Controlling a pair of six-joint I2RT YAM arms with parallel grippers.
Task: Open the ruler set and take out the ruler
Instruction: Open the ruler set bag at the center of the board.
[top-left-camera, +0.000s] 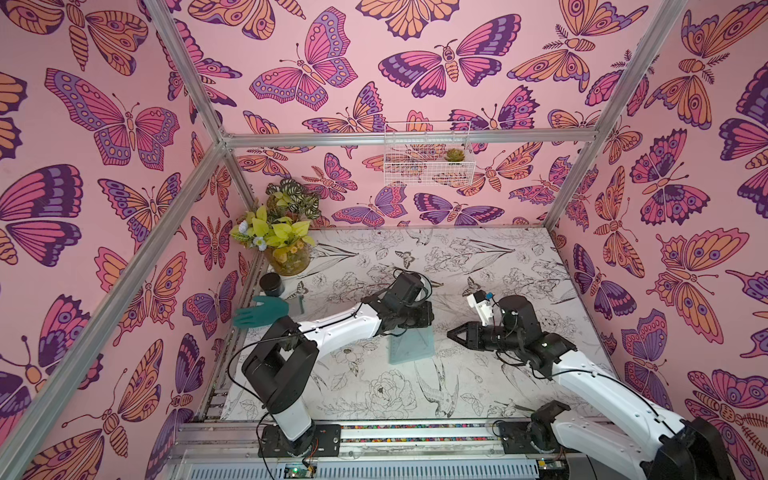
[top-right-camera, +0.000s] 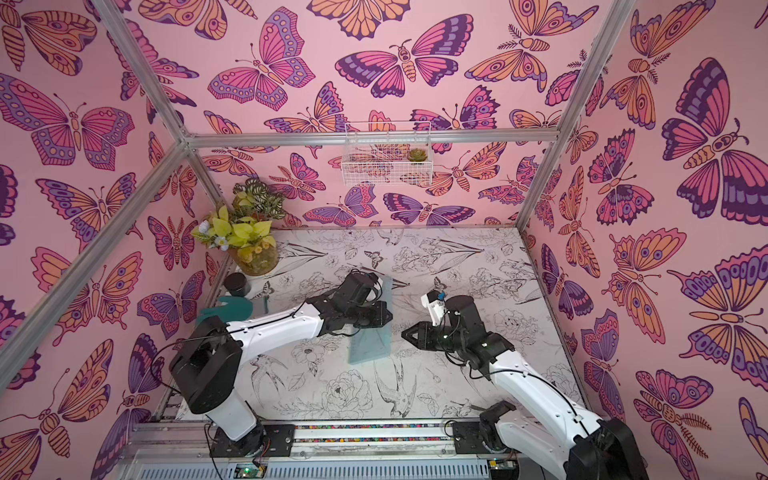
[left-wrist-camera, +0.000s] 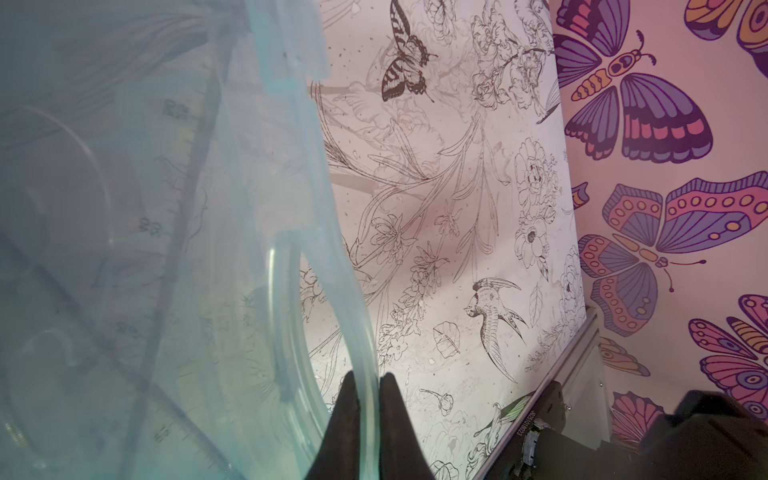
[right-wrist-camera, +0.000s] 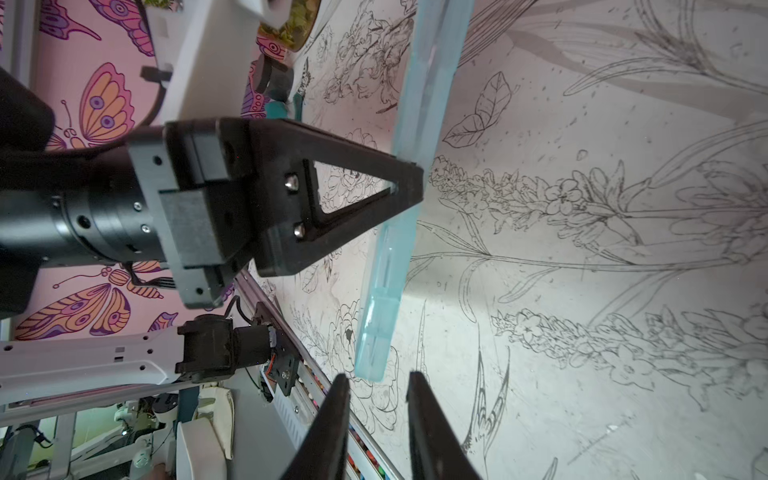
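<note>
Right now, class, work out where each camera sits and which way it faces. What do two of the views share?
Top views: high above the arms' bases, looking down and back over the table; left arm, right arm and ruler set show.
Left wrist: on the left arm, looking along its jaws, shut on the ruler set.
Right wrist: on the right arm, looking past its open jaws at the ruler set edge-on, the left jaws clamping it.
Shared: both wrist views show the ruler set and table.

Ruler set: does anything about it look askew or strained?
Askew, yes. The left tool is shut on a thin rim of the ruler set, and in the left wrist view that rim curves only gently, so the plastic does not look strained. The case does not lie flat: the left jaws hold it up off the table.
</note>
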